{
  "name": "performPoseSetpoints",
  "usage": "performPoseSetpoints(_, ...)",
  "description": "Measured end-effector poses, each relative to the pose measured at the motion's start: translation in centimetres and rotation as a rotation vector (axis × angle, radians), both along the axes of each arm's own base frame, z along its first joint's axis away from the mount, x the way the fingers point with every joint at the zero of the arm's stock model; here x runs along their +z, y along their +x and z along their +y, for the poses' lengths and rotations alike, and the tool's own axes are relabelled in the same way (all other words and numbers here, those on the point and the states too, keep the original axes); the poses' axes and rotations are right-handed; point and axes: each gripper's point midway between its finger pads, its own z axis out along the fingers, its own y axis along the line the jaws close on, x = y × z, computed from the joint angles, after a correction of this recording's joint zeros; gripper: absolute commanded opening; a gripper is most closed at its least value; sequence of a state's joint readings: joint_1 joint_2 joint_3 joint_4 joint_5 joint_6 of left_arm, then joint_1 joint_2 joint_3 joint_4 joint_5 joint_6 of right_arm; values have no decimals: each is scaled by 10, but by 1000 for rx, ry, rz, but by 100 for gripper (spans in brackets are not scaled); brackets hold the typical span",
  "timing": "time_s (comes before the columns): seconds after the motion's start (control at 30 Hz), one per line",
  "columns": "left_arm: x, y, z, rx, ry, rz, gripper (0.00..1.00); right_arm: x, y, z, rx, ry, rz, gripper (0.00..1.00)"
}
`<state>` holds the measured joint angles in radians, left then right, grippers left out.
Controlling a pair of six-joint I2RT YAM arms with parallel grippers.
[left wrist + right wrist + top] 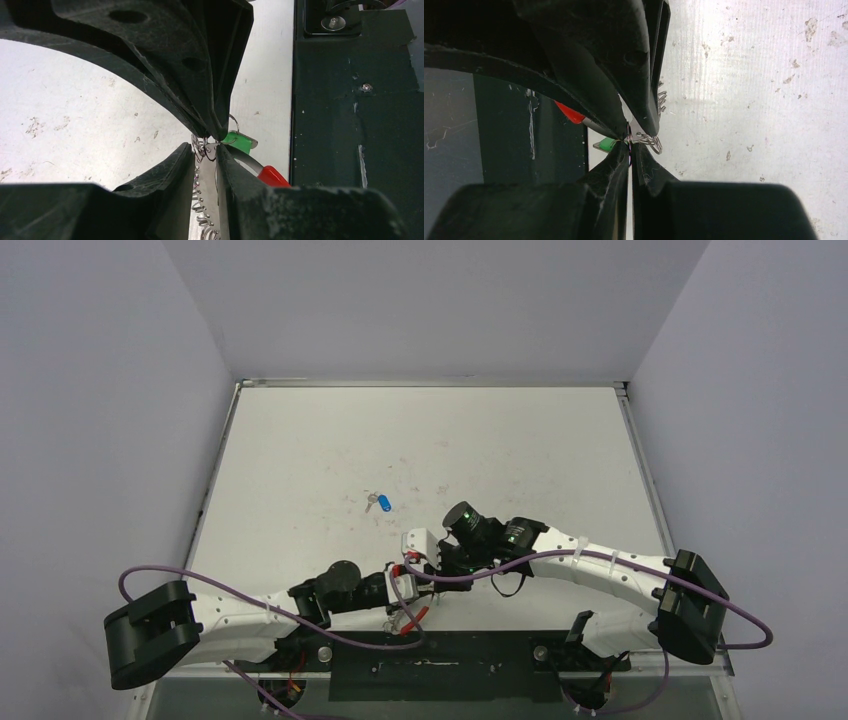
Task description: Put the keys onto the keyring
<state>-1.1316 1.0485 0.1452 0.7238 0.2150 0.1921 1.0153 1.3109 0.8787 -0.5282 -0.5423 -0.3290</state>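
The blue key (pixel 381 503) lies alone on the white table, beyond both arms. My left gripper (pixel 410 580) and right gripper (pixel 432 562) meet tip to tip near the table's front edge. In the left wrist view my left gripper (pixel 206 150) is part open around the coiled wire of the keyring (pixel 206 200); its red sleeve (pixel 272 176) curves away to the right. The green key (pixel 239 141) hangs by the tips. In the right wrist view my right gripper (pixel 630 142) is shut at the green key (pixel 606 144), with the coil (pixel 659 100) and the red sleeve (pixel 569 112) behind.
The black base plate (pixel 440 650) runs along the near edge under the grippers. Purple cables (pixel 330 635) loop beside both arms. White walls stand on three sides of the table (pixel 520 450).
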Motion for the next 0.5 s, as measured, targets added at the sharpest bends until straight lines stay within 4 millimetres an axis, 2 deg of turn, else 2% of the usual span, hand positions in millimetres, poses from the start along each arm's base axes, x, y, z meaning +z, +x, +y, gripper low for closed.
performPoseSetpoints(0.1, 0, 0, 0, 0, -2, 2, 12, 0, 0, 0, 0, 0, 1, 0)
performPoseSetpoints(0.17, 0, 0, 0, 0, -3, 6, 1, 0, 0, 0, 0, 1, 0, 0)
performPoseSetpoints(0.4, 1, -1, 0, 1, -6, 11, 0, 0, 0, 0, 2, 0, 0, 1)
performPoseSetpoints(0.5, 1, 0, 0, 3, -6, 13, 0, -1, 0, 0, 2, 0, 1, 14)
